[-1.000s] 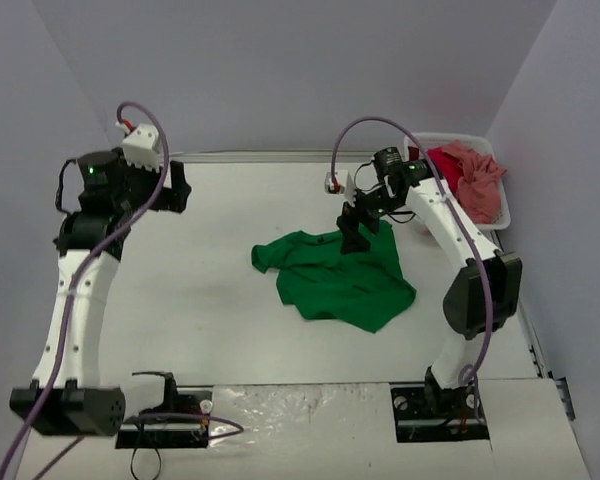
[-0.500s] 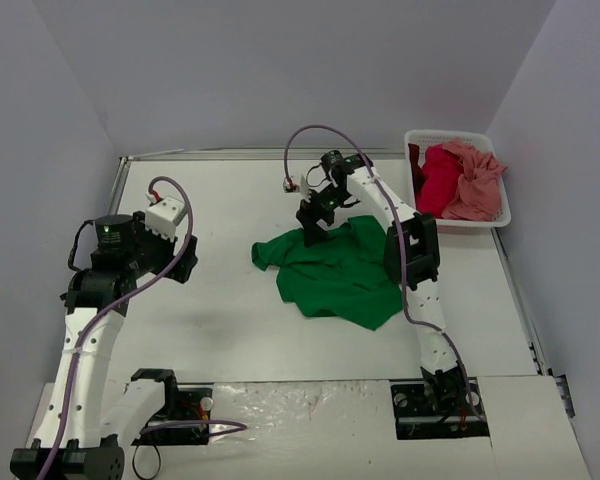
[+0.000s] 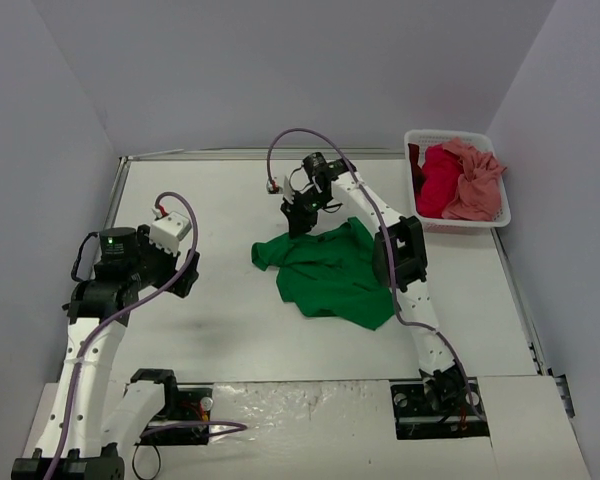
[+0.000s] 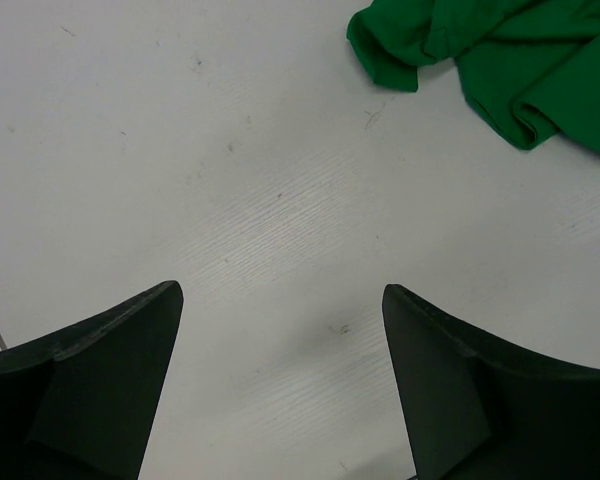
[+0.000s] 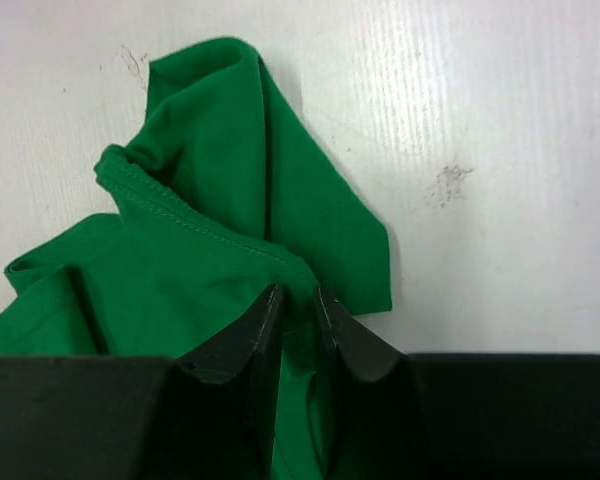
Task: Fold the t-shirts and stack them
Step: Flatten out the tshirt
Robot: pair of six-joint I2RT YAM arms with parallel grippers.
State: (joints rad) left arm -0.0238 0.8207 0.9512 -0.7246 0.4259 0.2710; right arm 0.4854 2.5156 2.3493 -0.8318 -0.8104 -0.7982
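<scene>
The green shirt (image 3: 335, 275), crumpled mid-frame on the surface (image 3: 210, 200), looked light, limp and prone to bunching, best taken at a hem or shoulder; the right end effector (image 5: 292, 292) was nearly closed just above its upper edge, while the left end effector (image 4: 280, 295) stood apart.

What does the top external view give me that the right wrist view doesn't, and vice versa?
Only top external: the white basket at the far right holding the red t-shirt and pink t-shirt, the left claw over bare table, and the green t-shirt in its whole crumpled outline. Only right wrist: the right claw nearly closed just above a fold of the green cloth, beside a stitched hem. Both: the green t-shirt and the white table.
</scene>
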